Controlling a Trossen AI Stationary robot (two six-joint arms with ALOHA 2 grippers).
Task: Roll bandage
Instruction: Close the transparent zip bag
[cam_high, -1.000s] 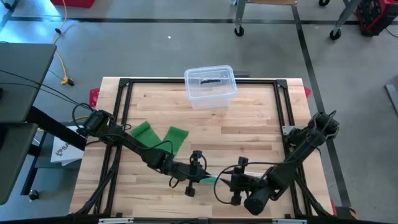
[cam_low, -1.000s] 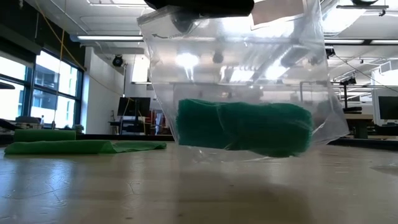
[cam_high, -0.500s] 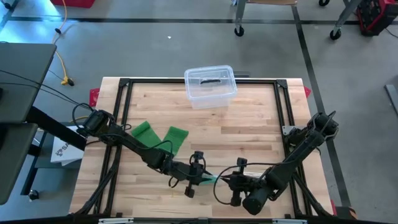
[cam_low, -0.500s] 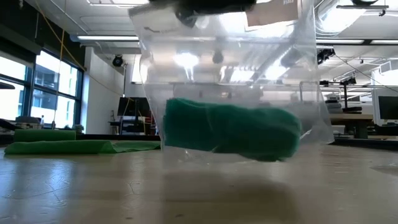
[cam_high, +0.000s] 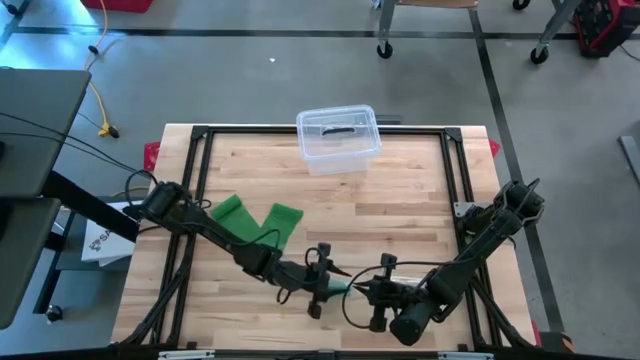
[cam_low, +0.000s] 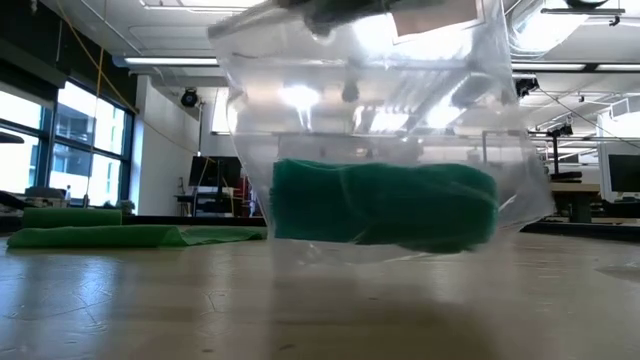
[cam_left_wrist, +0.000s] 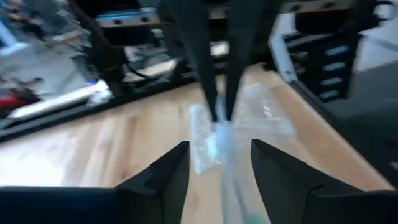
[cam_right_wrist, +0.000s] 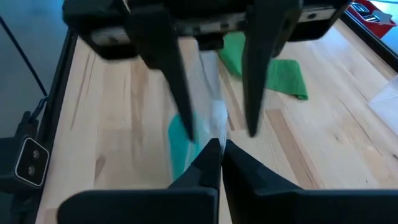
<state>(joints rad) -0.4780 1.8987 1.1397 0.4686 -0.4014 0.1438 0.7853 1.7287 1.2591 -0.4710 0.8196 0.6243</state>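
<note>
A clear plastic bag with a rolled green bandage in its bottom hangs near the table's near edge. It hangs between my two grippers. My right gripper is shut on the bag's top. My left gripper faces it, open, with one finger on either side of the bag's top and no touch that I can see. In the high view the two grippers meet at the bag. Whether the bag's bottom touches the table cannot be told. My right gripper pinches the bag's top edge between its two fingers. It comes from the table's right side and slants a little downward. The bag hangs below the fingers with the green roll lying across its bottom.
Two more green bandages lie flat at the table's left, also seen in the low view. A clear lidded box stands at the far edge. Bare wood lies between it and the grippers.
My right gripper has shut on the bag's top, and my left gripper has opened off it, tipped a little and edged upward. The bag swayed to one side and back, still hanging with the roll inside.
</note>
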